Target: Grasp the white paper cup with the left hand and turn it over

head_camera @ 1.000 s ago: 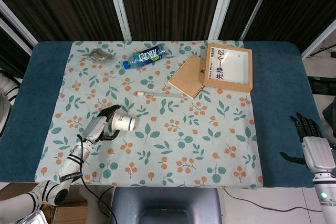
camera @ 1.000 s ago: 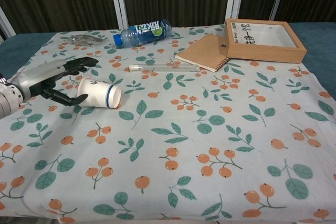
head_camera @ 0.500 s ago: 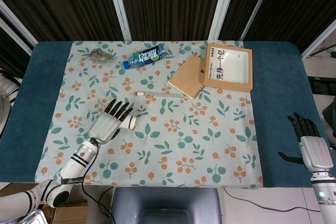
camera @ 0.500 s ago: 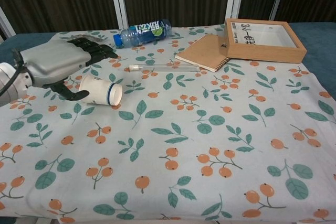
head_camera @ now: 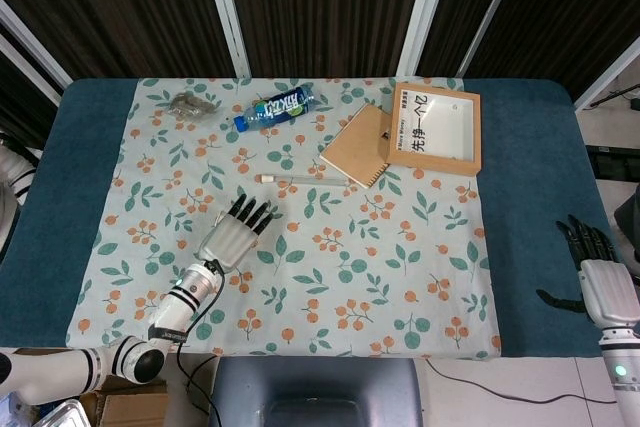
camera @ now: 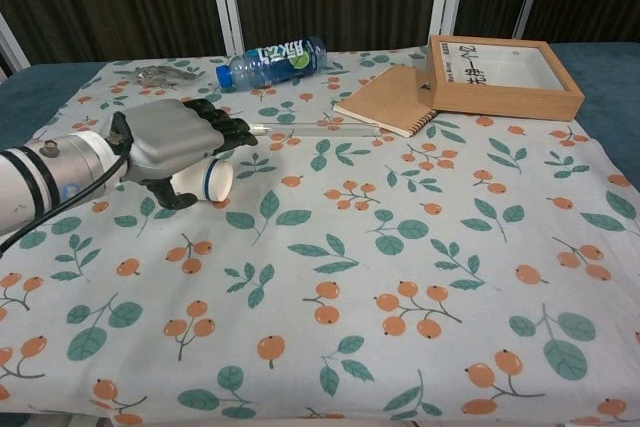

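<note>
One floral tablecloth (head_camera: 400,277) covers most of the table, and the wooden box (head_camera: 437,127) on it reads "先挣一个亿". Blue bottle (head_camera: 274,107) label is too small to read. Left hand (camera: 180,142) lies over the tipped white paper cup (camera: 207,182), fingers stretched flat, not gripping. Right hand (head_camera: 600,287) sits off the cloth's edge, spread open.

Chinese characters "先挣一个亿" on wooden box (head_camera: 436,124), bottle label (head_camera: 277,105) unreadable

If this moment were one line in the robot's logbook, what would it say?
step: reach to grasp | left hand: over white paper cup, grip unconfirmed | cup: on its side | right hand: idle, open, table edge
</note>
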`<state>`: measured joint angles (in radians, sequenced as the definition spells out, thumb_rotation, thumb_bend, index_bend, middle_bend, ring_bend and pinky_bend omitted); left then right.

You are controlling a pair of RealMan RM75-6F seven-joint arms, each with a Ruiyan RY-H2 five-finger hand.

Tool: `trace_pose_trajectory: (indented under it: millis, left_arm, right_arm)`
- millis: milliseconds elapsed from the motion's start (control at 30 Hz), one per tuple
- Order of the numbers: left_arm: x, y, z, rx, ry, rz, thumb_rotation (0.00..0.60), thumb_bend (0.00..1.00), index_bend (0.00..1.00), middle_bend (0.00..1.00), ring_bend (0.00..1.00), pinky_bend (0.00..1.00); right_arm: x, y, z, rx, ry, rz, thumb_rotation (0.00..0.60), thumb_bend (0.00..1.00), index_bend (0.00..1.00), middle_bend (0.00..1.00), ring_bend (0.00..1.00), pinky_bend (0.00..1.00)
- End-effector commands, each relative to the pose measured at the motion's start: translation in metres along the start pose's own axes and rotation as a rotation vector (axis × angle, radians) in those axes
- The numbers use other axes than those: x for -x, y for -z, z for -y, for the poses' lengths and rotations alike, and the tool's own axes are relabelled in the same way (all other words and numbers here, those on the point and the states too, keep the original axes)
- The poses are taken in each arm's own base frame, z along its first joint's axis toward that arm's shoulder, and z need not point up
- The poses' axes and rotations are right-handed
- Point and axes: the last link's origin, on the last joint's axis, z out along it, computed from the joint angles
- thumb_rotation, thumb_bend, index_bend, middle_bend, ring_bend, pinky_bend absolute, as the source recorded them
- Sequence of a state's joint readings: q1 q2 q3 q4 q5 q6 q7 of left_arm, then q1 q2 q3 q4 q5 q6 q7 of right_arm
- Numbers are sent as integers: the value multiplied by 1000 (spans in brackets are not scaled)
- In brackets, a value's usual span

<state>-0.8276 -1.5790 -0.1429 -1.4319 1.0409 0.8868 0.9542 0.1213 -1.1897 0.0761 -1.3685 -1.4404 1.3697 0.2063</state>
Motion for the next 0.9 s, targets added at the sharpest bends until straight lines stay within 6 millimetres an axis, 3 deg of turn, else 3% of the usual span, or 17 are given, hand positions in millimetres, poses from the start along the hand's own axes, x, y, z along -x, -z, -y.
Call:
trace_pose_trajectory:
  millis: [33, 267, 400, 600, 900]
  left_arm:
    - [0, -5, -3, -5, -17, 12, 600, 333, 0, 0, 0, 0]
    - [9, -11, -4, -24, -33, 61, 600, 329, 15, 45, 0, 0]
    - [9, -13, -4, -36, -5, 69, 600, 339, 101, 77, 0, 0]
    - [10, -13, -3, -44, -10, 45, 600, 394, 268, 241, 0, 0]
    - [12, -11, 2, -69, 20, 26, 600, 428, 365, 347, 43, 0]
  right_arm:
    - [1, 0, -1, -4, -5, 1, 600, 196, 0, 0, 0, 0]
    - [-1, -1, -5, -1, -7, -2, 600, 196, 0, 0, 0, 0]
    - [-1, -1, -5, -4, -12, 1, 600, 196, 0, 0, 0, 0]
    - [1, -2, -5, -3, -13, 9, 600, 196, 0, 0, 0, 0]
    - [-3, 1, 1, -27, -57, 38, 600, 196, 0, 0, 0, 0]
